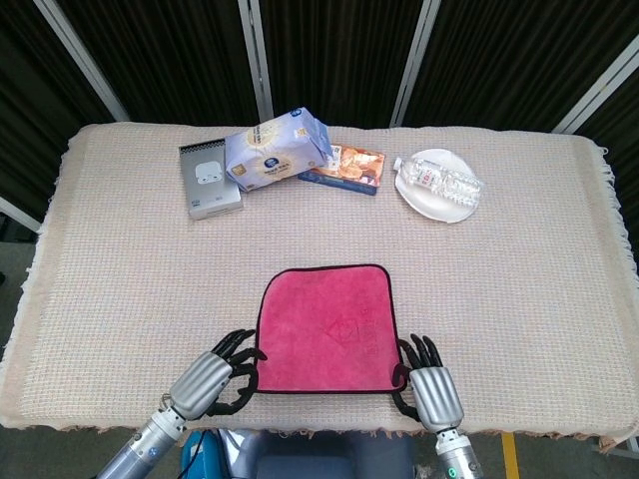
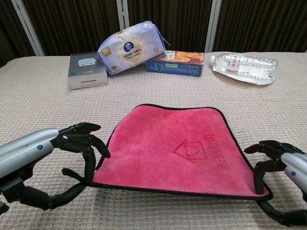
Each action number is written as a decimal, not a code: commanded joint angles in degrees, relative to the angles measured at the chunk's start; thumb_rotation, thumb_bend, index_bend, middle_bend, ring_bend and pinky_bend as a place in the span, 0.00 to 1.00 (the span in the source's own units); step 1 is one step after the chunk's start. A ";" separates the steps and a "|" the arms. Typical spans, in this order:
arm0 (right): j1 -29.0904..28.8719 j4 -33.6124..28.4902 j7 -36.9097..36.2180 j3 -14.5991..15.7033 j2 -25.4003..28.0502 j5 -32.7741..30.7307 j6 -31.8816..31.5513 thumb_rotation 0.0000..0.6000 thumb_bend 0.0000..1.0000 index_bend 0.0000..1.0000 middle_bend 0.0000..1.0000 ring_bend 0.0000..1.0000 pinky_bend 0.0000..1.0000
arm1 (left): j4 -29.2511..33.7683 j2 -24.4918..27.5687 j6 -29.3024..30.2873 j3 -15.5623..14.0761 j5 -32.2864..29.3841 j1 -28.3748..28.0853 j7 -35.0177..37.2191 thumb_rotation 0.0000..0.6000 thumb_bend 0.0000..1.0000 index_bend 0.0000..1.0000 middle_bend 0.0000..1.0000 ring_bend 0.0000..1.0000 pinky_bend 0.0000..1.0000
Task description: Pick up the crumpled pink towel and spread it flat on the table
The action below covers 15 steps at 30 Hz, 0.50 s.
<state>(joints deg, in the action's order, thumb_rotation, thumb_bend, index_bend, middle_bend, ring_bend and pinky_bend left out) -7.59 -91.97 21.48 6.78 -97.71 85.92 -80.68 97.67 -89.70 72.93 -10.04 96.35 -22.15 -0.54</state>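
Note:
The pink towel (image 1: 324, 329) with a dark hem lies opened out near the table's front edge, almost flat; its near edge is lifted slightly in the chest view (image 2: 177, 146). My left hand (image 1: 210, 377) pinches the near left corner between thumb and fingers (image 2: 62, 146). At the near right corner, my right hand (image 1: 431, 391) does the same, with its fingers over the hem and its thumb under it (image 2: 283, 165).
Along the back stand a grey box (image 1: 208, 178), a blue tissue pack (image 1: 275, 147), a flat biscuit box (image 1: 347, 167) and a white plate (image 1: 424, 200) carrying a water bottle (image 1: 444, 180). The table's front edge (image 1: 319, 431) lies just behind my hands.

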 commanded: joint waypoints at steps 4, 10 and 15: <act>0.21 0.67 -0.41 -0.37 -0.28 -0.67 0.63 1.00 0.47 0.71 0.18 0.00 0.00 | -0.48 -0.84 -1.58 -0.03 -0.99 0.03 -0.34 1.00 0.48 0.56 0.26 0.03 0.05; 0.46 0.95 -0.89 -0.38 -0.30 -0.27 0.79 1.00 0.47 0.71 0.18 0.00 0.00 | -0.99 -1.63 -2.85 -0.46 -1.13 0.16 -0.85 1.00 0.48 0.56 0.26 0.03 0.05; 0.71 0.98 -0.79 -0.24 -0.30 -0.22 1.18 1.00 0.47 0.71 0.18 0.00 0.00 | -0.95 -1.74 -3.28 -0.50 -1.00 0.24 -1.22 1.00 0.48 0.56 0.26 0.03 0.05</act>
<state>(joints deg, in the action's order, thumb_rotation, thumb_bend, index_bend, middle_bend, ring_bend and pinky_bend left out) -6.91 -90.98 20.63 6.50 -98.01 85.68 -79.55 96.71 -91.45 69.67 -10.55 95.33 -21.91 -1.73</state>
